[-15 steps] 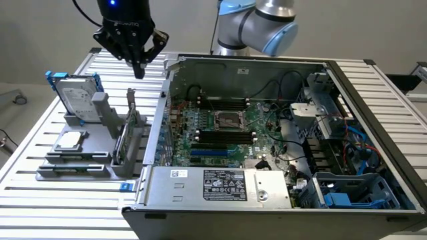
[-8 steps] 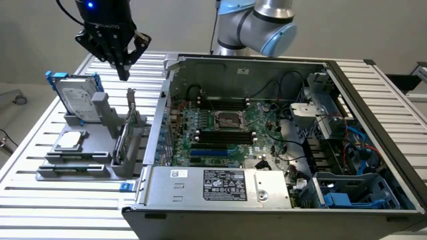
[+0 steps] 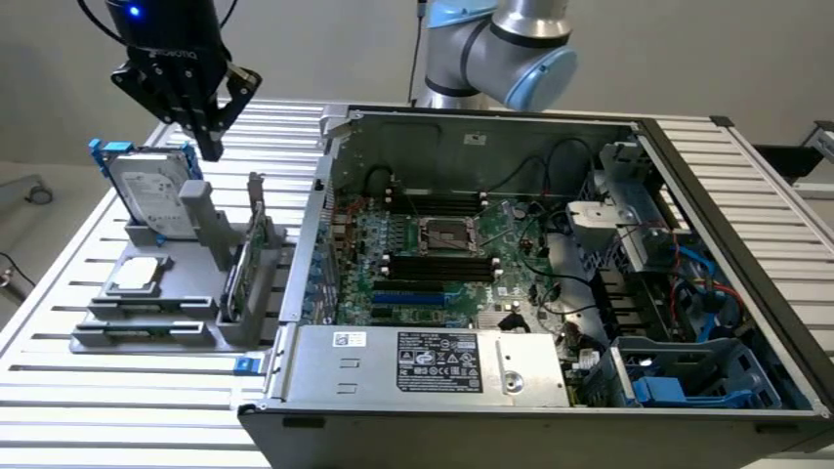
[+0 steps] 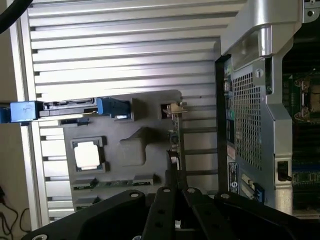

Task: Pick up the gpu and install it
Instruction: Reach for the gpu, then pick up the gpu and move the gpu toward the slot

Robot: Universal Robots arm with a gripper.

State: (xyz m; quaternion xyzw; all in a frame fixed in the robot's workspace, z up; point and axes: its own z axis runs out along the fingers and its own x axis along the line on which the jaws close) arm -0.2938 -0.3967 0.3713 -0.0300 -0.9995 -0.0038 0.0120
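End effector (image 3: 209, 147) hangs above the grey holder (image 3: 198, 210), clear of it. It's clenched: fingers pressed together to a point, nothing between them. In the wrist view the closed tip (image 4: 173, 175) sits in line with the gpu (image 4: 175, 132), which shows edge-on there, and the two are apart.

The gpu (image 3: 248, 259) is untouched. It stands upright in a slot of the holder, on the holder's side nearest the open PC case (image 3: 729, 186), with green board and silver bracket visible.

Also in the holder: the hard drive with blue frame (image 3: 150, 195) stands on edge at the holder's far end from the gpu, the CPU (image 3: 140, 275) lies flat in a pocket, and the memory sticks (image 3: 144, 305) stand on edge in the holder's front grooves.

The holder sits on the slatted aluminium bench (image 3: 78, 391). The case is just beside the holder on the exterior view's right, lid off, with the motherboard (image 3: 443, 244) exposed.
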